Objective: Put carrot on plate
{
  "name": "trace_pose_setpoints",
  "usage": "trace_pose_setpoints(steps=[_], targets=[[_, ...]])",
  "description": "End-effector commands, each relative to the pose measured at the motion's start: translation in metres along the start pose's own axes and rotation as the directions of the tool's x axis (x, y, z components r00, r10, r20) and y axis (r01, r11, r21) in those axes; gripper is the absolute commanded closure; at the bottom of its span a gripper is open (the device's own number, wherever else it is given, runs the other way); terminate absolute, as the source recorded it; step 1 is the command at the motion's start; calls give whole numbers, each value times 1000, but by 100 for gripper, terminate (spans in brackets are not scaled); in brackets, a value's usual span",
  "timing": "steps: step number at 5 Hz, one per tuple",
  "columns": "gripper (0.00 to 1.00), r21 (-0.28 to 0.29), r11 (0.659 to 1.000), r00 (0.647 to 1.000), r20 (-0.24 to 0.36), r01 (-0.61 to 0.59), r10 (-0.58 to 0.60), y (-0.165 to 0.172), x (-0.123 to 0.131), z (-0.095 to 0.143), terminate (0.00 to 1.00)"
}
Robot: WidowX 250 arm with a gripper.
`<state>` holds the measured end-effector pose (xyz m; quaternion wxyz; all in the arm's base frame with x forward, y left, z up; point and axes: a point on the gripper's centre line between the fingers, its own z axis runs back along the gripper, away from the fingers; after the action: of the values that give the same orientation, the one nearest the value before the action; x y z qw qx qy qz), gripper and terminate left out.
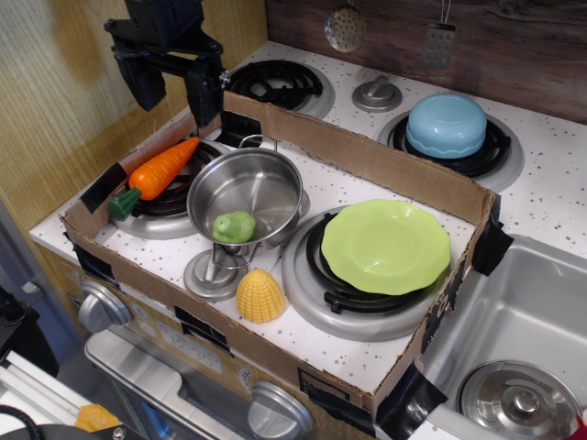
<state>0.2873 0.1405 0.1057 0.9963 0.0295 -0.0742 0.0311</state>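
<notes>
The orange carrot (pixel 161 169) with its dark green stub lies tilted on the left front burner, inside the cardboard tray. The lime-green plate (pixel 386 246) rests on the right front burner, apart from the carrot, with the steel pot (pixel 245 192) between them. My gripper (pixel 172 95) hangs open and empty above the tray's back-left corner, above and a little behind the carrot, its two black fingers (pixel 202 94) pointing down.
A small light-green toy (pixel 234 226) sits at the pot's front rim. A yellow corn piece (pixel 260 295) lies near the tray's front wall (pixel 211 325). A light-blue upturned bowl (pixel 447 125) is on the back right burner. A sink (pixel 523 321) is at the right.
</notes>
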Motion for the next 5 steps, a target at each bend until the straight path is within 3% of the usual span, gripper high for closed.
trace_pose_setpoints(steps=[1,5], targets=[[0,54,997,996,63,54,-58,10,-9,-12,0],[0,48,996,997,0,75,-75,23,-28,-28,0]])
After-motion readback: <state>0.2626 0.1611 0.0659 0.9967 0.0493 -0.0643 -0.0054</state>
